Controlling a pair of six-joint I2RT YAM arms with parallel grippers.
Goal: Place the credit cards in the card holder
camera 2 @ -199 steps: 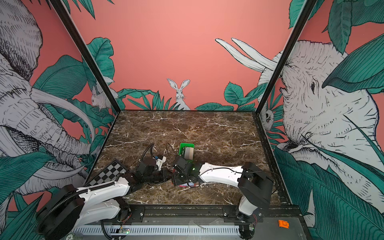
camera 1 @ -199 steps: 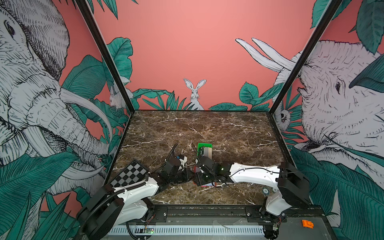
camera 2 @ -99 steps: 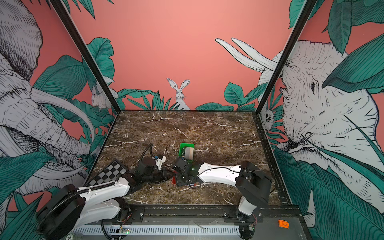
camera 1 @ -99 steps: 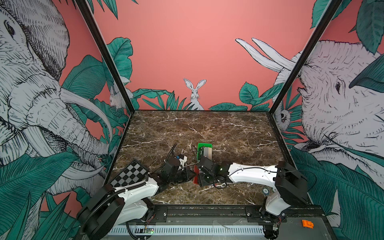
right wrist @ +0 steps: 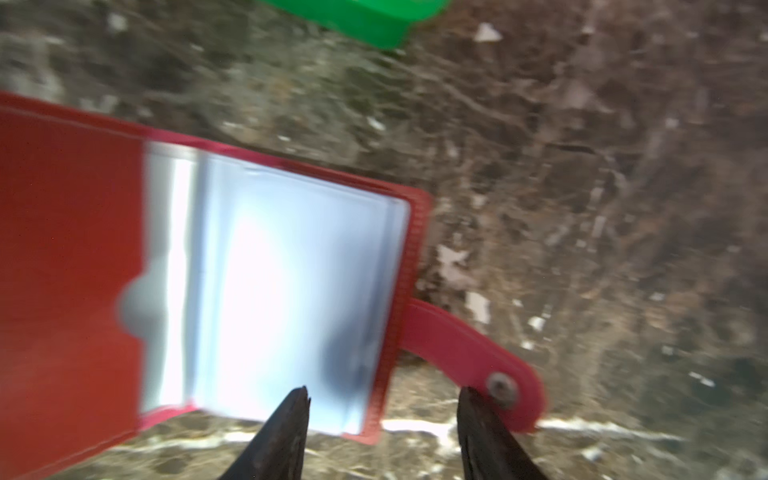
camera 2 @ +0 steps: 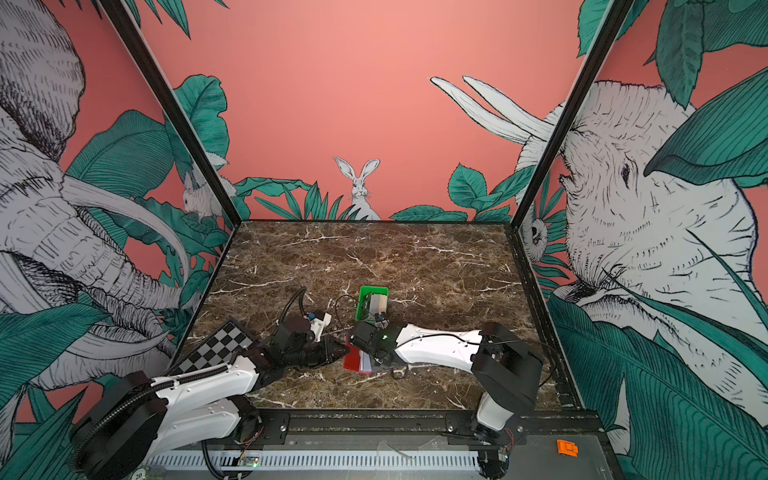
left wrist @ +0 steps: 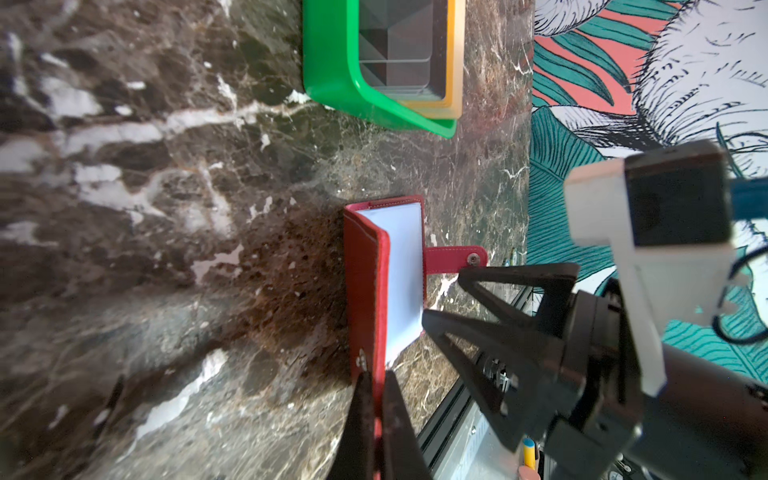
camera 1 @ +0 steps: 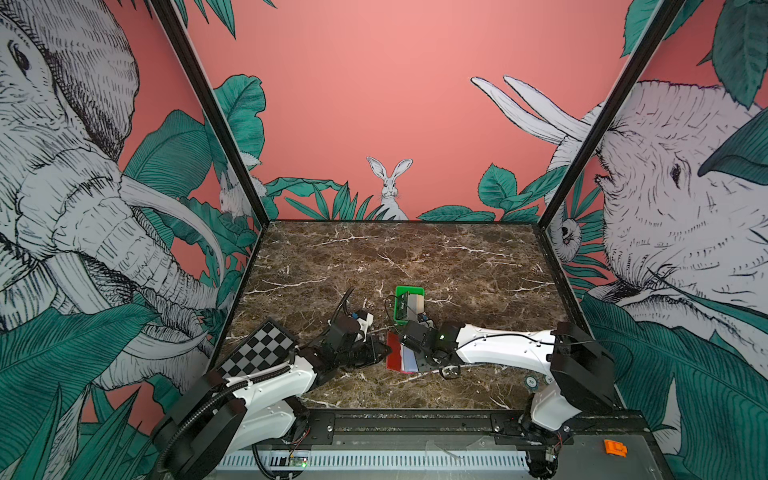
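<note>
Front of the marble table point(camera 1: 415, 257): two robot arms meet over an open red card holder point(camera 1: 394, 353).
Left gripper point(left wrist: 374, 376): pressed together on the edge of the holder's red cover, holding it lifted off the pockets point(right wrist: 282, 270).
Right gripper point(right wrist: 384, 395): spread, with one fingertip point(right wrist: 297, 399) over the pale blue pockets and the other beside the snap tab point(right wrist: 469, 357). Blur hides whether either touches.
Card holder: between the two grippers, with its tab pointing toward the right one.
Credit cards point(left wrist: 395, 41): standing in the green tray point(left wrist: 328, 62), just beyond the right gripper and apart from the holder. They show dark and beige faces, with lettering too small to read.
</note>
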